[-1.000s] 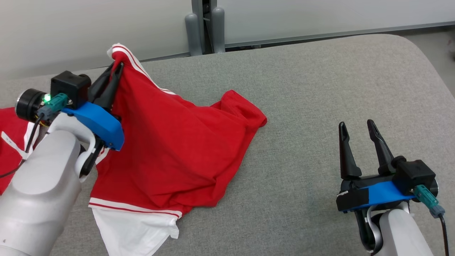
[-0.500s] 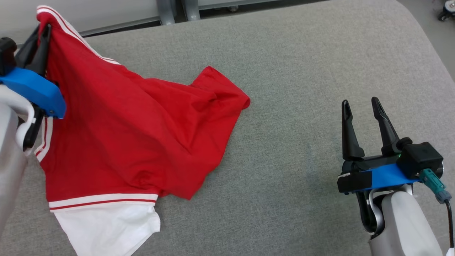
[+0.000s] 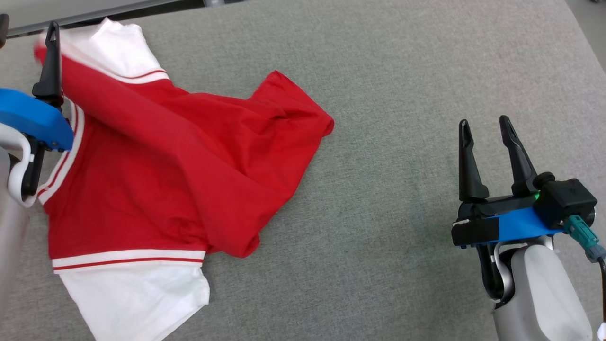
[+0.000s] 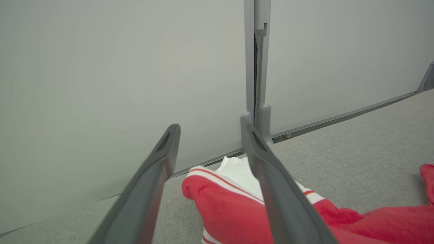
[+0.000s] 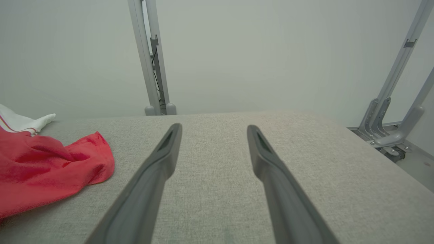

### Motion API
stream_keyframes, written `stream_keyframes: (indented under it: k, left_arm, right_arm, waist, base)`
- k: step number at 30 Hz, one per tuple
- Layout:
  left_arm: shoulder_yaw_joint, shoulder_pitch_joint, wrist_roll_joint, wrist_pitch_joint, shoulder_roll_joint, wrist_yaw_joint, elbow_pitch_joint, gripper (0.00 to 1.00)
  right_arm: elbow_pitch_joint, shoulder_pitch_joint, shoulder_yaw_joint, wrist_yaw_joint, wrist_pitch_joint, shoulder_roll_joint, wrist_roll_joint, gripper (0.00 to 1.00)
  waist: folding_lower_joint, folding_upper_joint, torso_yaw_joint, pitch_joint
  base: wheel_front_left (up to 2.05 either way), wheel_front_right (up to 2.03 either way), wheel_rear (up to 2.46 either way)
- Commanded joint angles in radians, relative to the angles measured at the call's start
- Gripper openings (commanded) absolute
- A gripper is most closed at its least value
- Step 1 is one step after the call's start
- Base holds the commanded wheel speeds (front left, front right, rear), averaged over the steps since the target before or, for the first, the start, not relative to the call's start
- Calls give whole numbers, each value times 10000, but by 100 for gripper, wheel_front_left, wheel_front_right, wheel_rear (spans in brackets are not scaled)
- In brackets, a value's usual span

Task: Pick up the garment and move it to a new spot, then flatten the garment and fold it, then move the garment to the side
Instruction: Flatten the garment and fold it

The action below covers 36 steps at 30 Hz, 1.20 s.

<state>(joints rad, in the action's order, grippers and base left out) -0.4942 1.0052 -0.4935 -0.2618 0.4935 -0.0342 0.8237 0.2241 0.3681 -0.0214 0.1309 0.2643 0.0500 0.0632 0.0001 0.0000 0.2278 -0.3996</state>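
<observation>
1. While the garment [image 3: 165,166] lies rumpled on the left part of the grey padded table [image 3: 402,94], neither arm carries any of it. It has a red body, with one white section [image 3: 118,47] at the far edge and another white section [image 3: 137,298] at the near edge, each joined by a striped band.
2. Cloth condition: a thick red ridge [image 3: 189,156] runs diagonally across the body, and the right-hand end is bunched. It is not flat and shows no deliberate fold.
3. Progress (judgement): the cloth rests on the table except for its far-left corner, which is still dropping, so the set-down at a spot looks nearly finished. Flattening, folding and the final shift to the side all remain.
4. Left gripper [image 4: 210,128]: the jaws are spread wide with nothing between them. In the left wrist view the striped corner of the cloth lies just below and beyond the fingertips, and one finger crosses in front of it. I cannot tell whether it touches the fabric. That corner is blurred in the head view.
5. Right gripper [image 3: 484,122]: the jaws are spread and empty. It is poised over bare table on the right, well apart from the cloth.
</observation>
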Motion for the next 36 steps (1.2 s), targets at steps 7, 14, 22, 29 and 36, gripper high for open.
stream_keyframes:
  k: [7,14,22,29,36]
  left_arm:
    - [1506,-1864,824,-37,-355,351,-2273,100]
    - [2895,-4117,1562,-38,-1211,461,-4396,100]
    - [4091,-6602,2264,-38,-2379,321,-5868,100]
    - [4945,-8217,2752,-39,-3372,51,-6678,100]
    - [5272,-8964,3340,-39,-3915,-299,-6958,100]
  right_arm:
    - [100,-253,-146,-3,2,5,-179,100]
    - [210,-644,-224,-3,2,5,-244,100]
    - [365,-1067,-198,-3,2,5,-221,100]
    - [475,-1296,-111,-3,2,5,-131,100]
    - [575,-1501,-154,-3,2,4,-93,100]
  waist:
    - [-1,0,-580,754]
    - [-1,0,-1128,1548]
    - [-1,0,-1552,2309]
    - [-1,0,-1709,2562]
    - [-1,0,-1877,2689]
  base:
    - [0,0,0]
    - [0,0,0]
    - [0,0,0]
    - [0,0,0]
    - [0,0,0]
